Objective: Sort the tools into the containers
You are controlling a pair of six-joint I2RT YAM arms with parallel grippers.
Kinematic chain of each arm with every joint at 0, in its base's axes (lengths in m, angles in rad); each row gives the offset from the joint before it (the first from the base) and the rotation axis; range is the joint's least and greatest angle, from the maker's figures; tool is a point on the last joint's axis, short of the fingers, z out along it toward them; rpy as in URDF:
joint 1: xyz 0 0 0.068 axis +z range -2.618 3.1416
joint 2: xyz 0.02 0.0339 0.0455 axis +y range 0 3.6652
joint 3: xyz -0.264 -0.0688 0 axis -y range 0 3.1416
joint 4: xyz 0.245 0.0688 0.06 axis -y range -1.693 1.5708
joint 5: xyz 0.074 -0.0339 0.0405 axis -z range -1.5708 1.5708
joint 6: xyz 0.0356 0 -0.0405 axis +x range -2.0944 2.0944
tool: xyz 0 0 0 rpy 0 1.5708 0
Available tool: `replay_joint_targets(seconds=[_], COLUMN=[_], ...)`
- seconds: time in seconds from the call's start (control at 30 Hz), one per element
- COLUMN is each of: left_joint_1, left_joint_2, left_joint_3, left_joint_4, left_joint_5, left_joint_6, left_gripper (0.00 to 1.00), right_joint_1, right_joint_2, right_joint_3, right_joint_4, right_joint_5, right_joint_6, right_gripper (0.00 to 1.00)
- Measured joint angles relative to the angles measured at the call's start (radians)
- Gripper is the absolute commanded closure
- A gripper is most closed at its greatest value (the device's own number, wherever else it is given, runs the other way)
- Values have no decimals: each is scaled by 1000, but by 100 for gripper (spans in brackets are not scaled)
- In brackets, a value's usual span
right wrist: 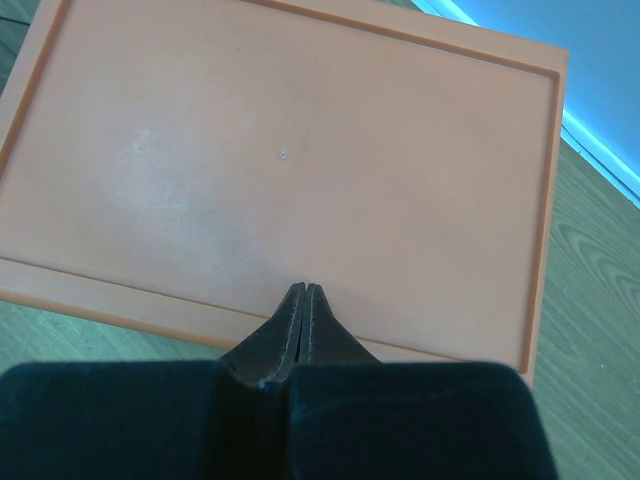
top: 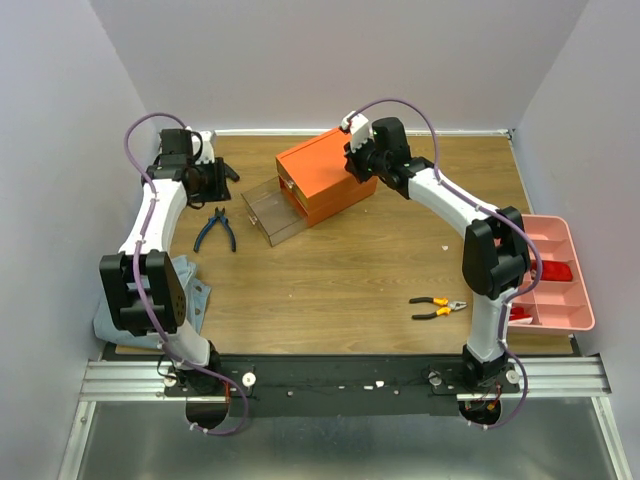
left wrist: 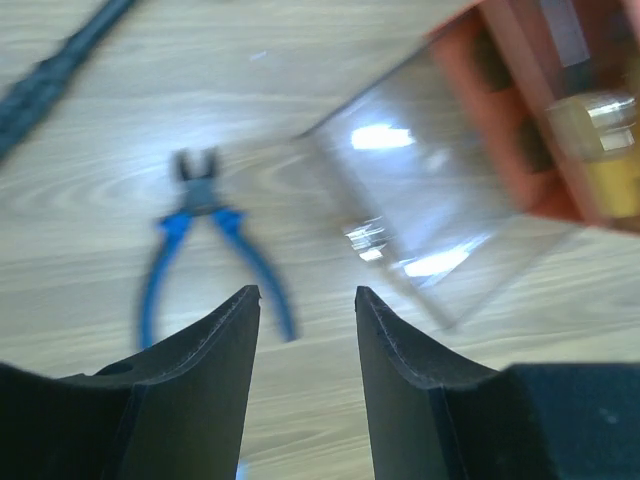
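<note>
Pliers of two kinds are left lying on the table (top: pixel 350 260), outside both containers. The orange box (top: pixel 325 178) is taken as the landmark throughout. From its near-left end a clear drawer (top: pixel 272 212) is drawn out.

The blue-handled pliers (top: pixel 216 232) are laid flat on the wood left of the box, just beyond the drawer and apart from it. Their head is turned away from the arm bases. The orange-handled pliers (top: pixel 438 307) are found well apart from the box, to its near right. The pink tray (top: pixel 585 300) is placed farthest right of the box, at the table's edge. Red items (top: pixel 555 272) are held in its compartments; what kind they are cannot be told. A grey-blue cloth (top: pixel 195 292) is seen to the near left of the box, partly hidden by the left arm.

The left gripper (left wrist: pixel 307 295) is held left of the box, above the wood, with its jaws parted to a middling gap and nothing gripped. In the left wrist view the blue-handled pliers are seen ahead of the left finger and the drawer ahead of the right one. A yellow knob (left wrist: pixel 610 185) is glimpsed on the front of the box.

The right gripper (right wrist: pixel 302 290) is set over the box's flat top, near one edge. Its jaws are closed tight together and nothing is gripped. Whether the top is touched cannot be told.
</note>
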Motion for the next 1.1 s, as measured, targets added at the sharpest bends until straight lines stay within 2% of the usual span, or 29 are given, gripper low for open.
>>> replay_joint_targets(seconds=[0.2,0.37,0.57,0.8,0.93,1.1], left_joint_1=[48,66,65,71,74,74], left_joint_2=[38,112,188,253,280,282], left_joint_3=[-77,-111,-108,-100,-99,-98], left_joint_4=[-43,-53,-32,15,31,35], left_joint_5=[-88,-134,-165,-209,-209,-209], left_joint_6=[266,409,481,498,503,510], left_gripper=[49,49,51,56,62,93], right_joint_1=[0,0,0,0,0,0], right_joint_2=[-11,-19,-29,-35,-35,-35], right_joint_3=[-10,-21,-34,-43,-43,-44], right_joint_4=[-8,-10,-6,-3,-3,-2], right_joint_5=[0,0,0,0,0,0], right_joint_6=[0,0,0,0,0,0], right_gripper=[99,99,99,99,99,99])
